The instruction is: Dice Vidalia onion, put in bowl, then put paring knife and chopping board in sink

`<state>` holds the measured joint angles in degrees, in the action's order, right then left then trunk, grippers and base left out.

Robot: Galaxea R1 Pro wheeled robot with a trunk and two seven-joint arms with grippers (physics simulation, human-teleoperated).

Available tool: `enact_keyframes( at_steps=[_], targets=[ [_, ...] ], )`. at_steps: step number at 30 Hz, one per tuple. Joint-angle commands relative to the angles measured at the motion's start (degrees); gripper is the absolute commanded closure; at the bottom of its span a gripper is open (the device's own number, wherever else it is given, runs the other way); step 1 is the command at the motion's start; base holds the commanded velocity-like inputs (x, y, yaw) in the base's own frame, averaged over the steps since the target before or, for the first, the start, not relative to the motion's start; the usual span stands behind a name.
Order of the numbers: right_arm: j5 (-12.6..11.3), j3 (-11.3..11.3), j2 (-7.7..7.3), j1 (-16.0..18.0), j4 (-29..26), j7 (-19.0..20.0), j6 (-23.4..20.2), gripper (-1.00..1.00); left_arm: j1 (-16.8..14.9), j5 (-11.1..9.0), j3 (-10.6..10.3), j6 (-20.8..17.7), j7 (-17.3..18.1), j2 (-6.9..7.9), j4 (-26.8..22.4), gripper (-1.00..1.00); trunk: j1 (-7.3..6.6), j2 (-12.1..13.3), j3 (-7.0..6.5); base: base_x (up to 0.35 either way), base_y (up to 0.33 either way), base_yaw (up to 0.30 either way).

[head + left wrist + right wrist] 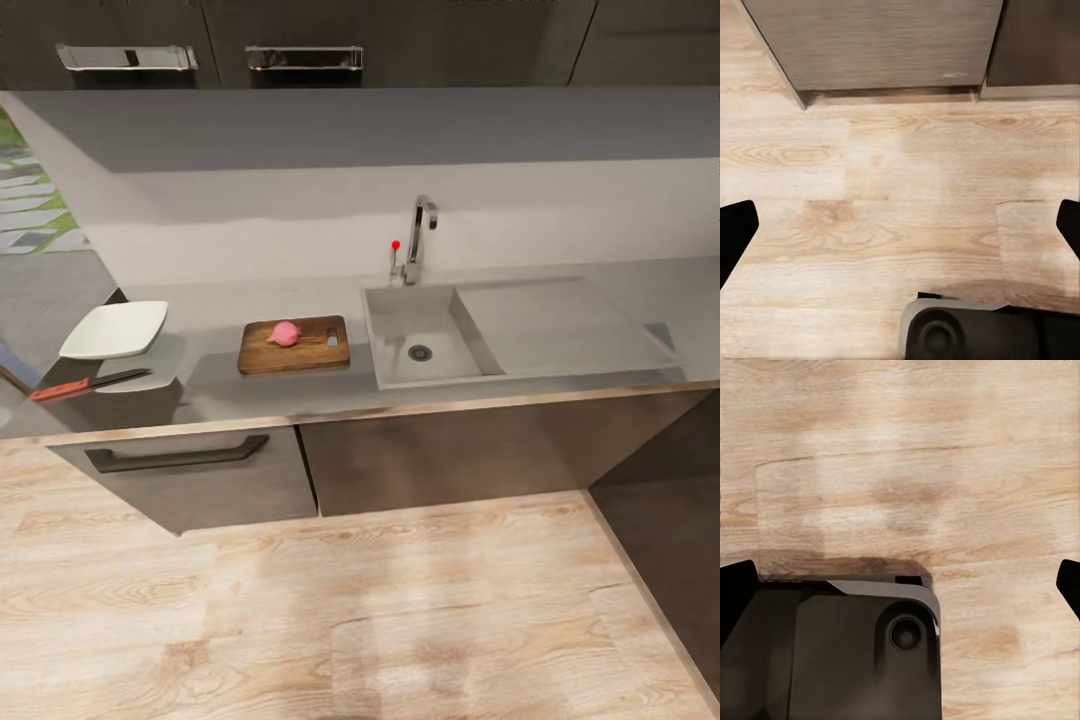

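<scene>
The pinkish Vidalia onion [285, 333] rests on the brown chopping board [300, 356], which lies on the grey countertop [215, 390] just left of the sink [443, 322]. The basin holds nothing but its drain. Farther left sits the white bowl [115, 330], and in front of it lies the paring knife [88, 384] with its red-orange handle pointing left. My left gripper [900, 232] is open above the wooden floor near a cabinet base. My right gripper [900, 592] is open too, over the floor. Both are well away from the counter.
A chrome tap [420, 235] with a red dot stands behind the basin, and the flat drainboard [555, 325] lies to its right. Under the counter is a drawer with a dark bar handle [175, 457]. Wooden floor [350, 620] stretches between me and the cabinets. My dark base [832, 652] shows below the grippers.
</scene>
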<state>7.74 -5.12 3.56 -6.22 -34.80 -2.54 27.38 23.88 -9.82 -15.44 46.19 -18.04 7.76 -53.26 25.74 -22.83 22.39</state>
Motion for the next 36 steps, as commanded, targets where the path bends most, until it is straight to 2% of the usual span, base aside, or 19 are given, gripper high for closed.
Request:
enact_keyframes(
  at_steps=[1, 15, 36],
  targets=[
    [0.6, -0.2, 0.07, 0.0, 0.0, -0.2, 0.0, -1.00, 0.0, -0.4, -0.3, 0.1, -0.2, 0.08, 0.2, -1.00, 0.04, -0.1, -0.02, 0.000, 0.000, 0.000],
    [0.6, -0.2, 0.13, 0.0, 0.2, -0.2, 0.0, -1.00, -0.2, -0.6, -0.3, 0.0, 0.0, -0.01, 4.6, -1.00, 0.04, -0.1, -1.32, 0.000, 0.000, 0.000],
    [0.6, -0.2, 0.15, 0.0, 0.3, -0.2, 0.0, -1.00, -0.2, -0.6, -0.3, 0.2, 0.0, -0.02, 6.8, -1.00, 0.04, -0.1, -3.28, 0.000, 0.000, 0.000]
  ],
)
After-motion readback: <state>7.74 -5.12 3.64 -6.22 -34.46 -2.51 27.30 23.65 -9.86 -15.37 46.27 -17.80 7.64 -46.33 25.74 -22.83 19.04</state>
